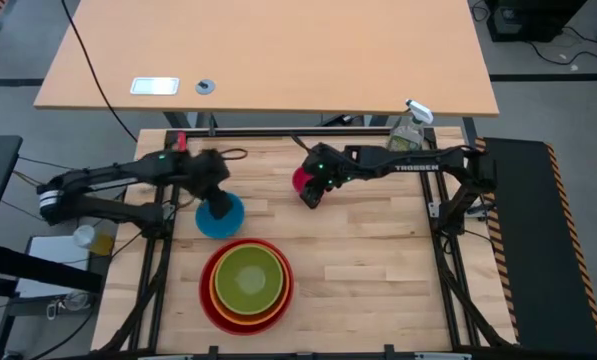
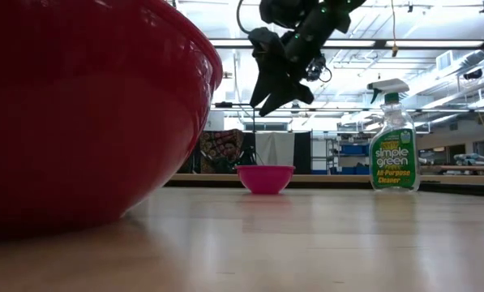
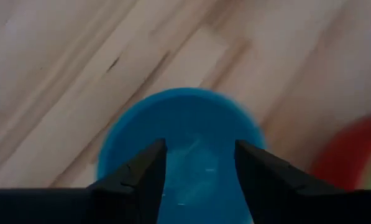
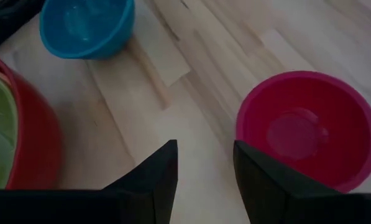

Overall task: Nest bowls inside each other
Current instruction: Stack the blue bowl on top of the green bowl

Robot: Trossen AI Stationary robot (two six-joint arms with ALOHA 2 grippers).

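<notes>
Near the table's front, the red bowl (image 1: 246, 310) holds the orange bowl (image 1: 218, 290), and the lime green bowl (image 1: 248, 277) sits inside that. The blue bowl (image 1: 223, 218) rests alone on its base to the left. My left gripper (image 3: 201, 168) hovers open above its hollow. The magenta pink bowl (image 4: 306, 127) stands on its base farther back, in mid-table. My right gripper (image 4: 204, 165) hangs open above the wood just beside it, well clear of the pink bowl (image 2: 265, 178) in the low view.
A clear spray bottle (image 1: 408, 128) with a green label stands at the table's far right corner. Bare wood lies between the bowls and over the right half of the table (image 1: 378, 270). Black frame rails run along the table's edges.
</notes>
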